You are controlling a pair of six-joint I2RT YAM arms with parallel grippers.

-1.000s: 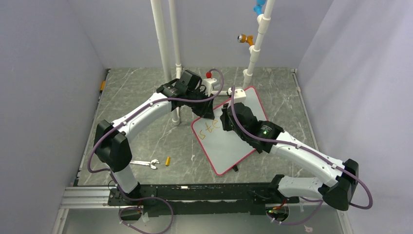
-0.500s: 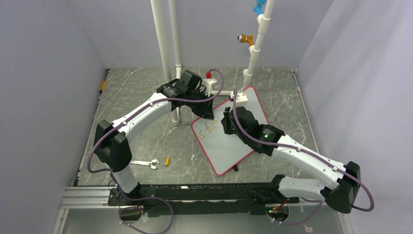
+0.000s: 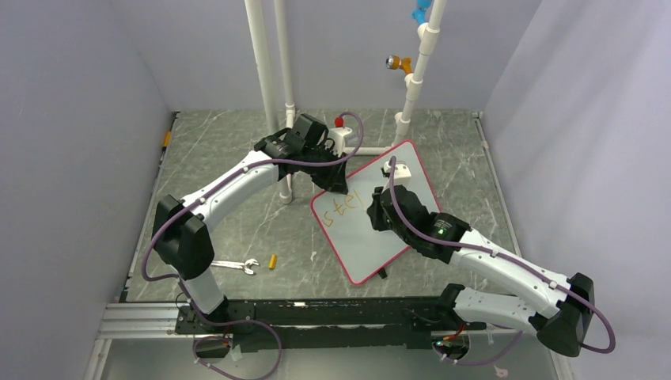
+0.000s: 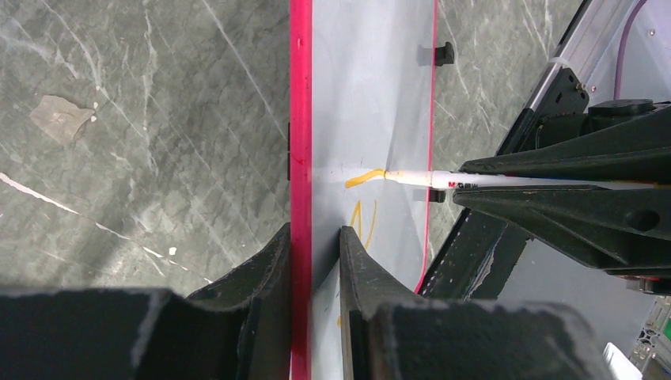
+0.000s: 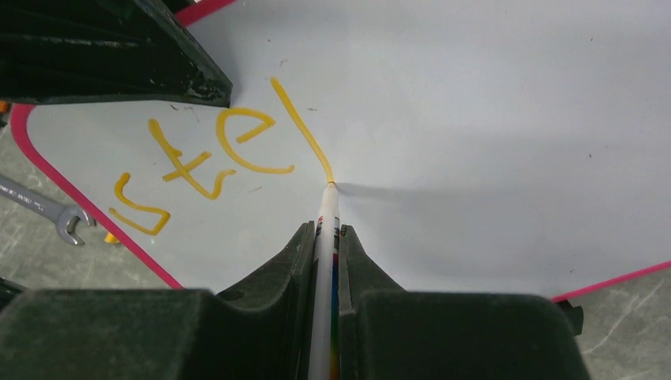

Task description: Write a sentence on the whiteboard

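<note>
Whiteboard (image 3: 360, 252) is held up askew above the worktop, right of its middle, one corner reaching towards the far edge. Over its nearer part the right gripper (image 5: 326, 229) is clenched on a white marker (image 5: 326, 210), whose tip touches the board at the foot of a long slanted stroke. That stroke is new: a second ago the sentence (image 5: 183, 161) read only "ste", so a "p" is probably begun, with most words remaining. Farther back, the left gripper (image 4: 314, 231) pinches the board's red rim, steadying it
</note>
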